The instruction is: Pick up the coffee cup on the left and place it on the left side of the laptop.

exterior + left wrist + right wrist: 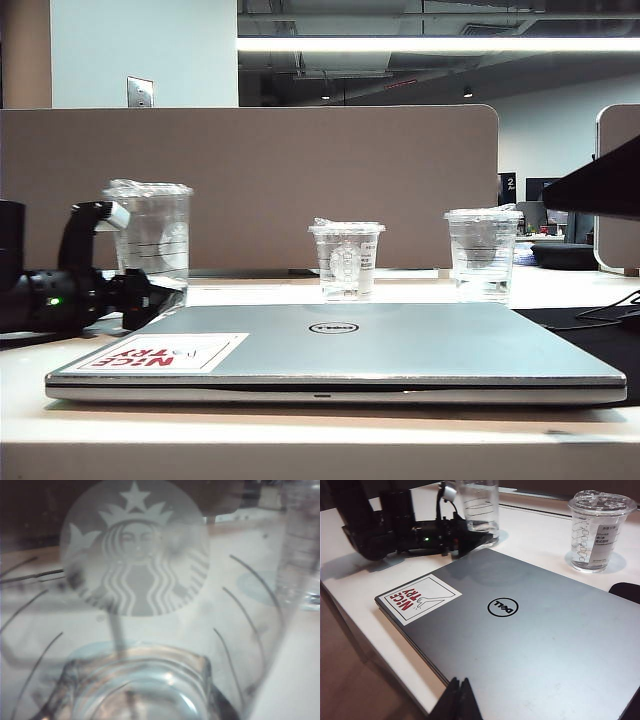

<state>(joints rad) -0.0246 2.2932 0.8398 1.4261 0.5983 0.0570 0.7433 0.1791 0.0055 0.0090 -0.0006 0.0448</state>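
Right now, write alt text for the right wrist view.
The left gripper is closed around the base of the tall coffee cup behind a closed silver laptop. A lidded clear cup stands apart; the shut right gripper hovers at the laptop's near edge.

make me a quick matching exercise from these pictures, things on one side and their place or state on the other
Things:
1. coffee cup
2. laptop
3. right gripper
4. left gripper

Place or state:
A. shut, hovering above the laptop's edge
B. lid closed, lying flat on the table
C. closed around the coffee cup's base
D. upright at far left, crinkled film on top

Pairs: 1-D, 2-B, 3-A, 4-C
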